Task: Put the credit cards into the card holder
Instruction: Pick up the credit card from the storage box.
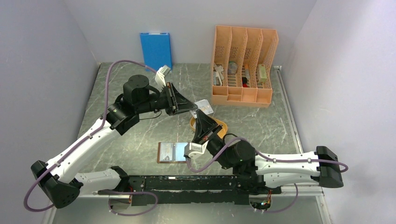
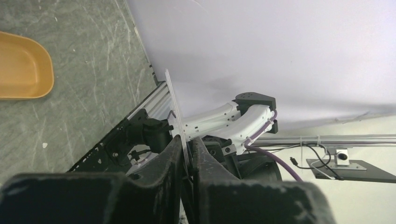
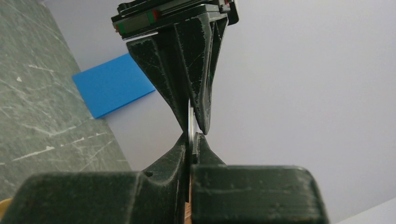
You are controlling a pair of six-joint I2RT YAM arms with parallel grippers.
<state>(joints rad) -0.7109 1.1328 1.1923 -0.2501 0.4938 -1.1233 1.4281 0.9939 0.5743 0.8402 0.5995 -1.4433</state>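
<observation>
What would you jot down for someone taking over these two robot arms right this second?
Left claw: shut on a credit card, which is held up in the air.
Right claw: shut on the same credit card, from an adjacent edge.
Card holder: lies open on the table near the arm bases, apart from both claws.
Done: one card is off the table, pinched by both claws.
Left: one claw should probably let go so the other can slide the card in. I cannot tell whether the holder already has cards.

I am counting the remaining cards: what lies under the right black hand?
An orange oval plastic tray, mostly covered by the right hand, which pinches a thin pale card. Its covered middle cannot be seen.
</observation>
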